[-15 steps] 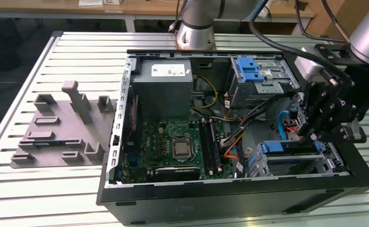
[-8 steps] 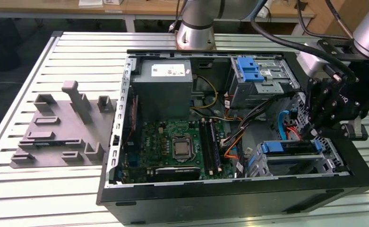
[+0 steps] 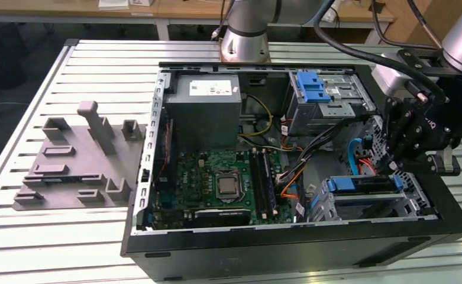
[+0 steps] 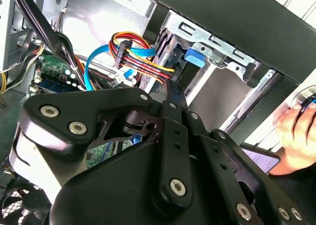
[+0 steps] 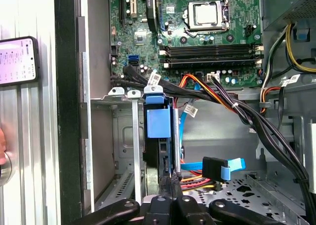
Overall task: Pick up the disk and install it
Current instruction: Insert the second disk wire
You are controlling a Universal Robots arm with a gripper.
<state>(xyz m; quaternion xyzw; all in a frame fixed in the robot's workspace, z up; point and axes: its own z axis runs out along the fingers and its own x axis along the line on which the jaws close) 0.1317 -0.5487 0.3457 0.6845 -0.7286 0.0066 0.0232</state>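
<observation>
**Disk seated in the lower drive cage, end effector at its edge**

Exterior view: the end effector [image 3: 408,155] reaches down into the open computer case [image 3: 294,236] at the view's right, just above the disk [image 3: 362,184], which sits in the drive cage [image 3: 404,204].

Second wrist view: the linkage converges toward the cage; a person's hand [image 4: 298,136] rests outside the case.

First wrist view: the fingers look together at the disk's [image 5: 159,136] rear edge. The SATA cable [image 5: 224,167] lies close; it could snag or be pinched if the disk is pushed further.
</observation>
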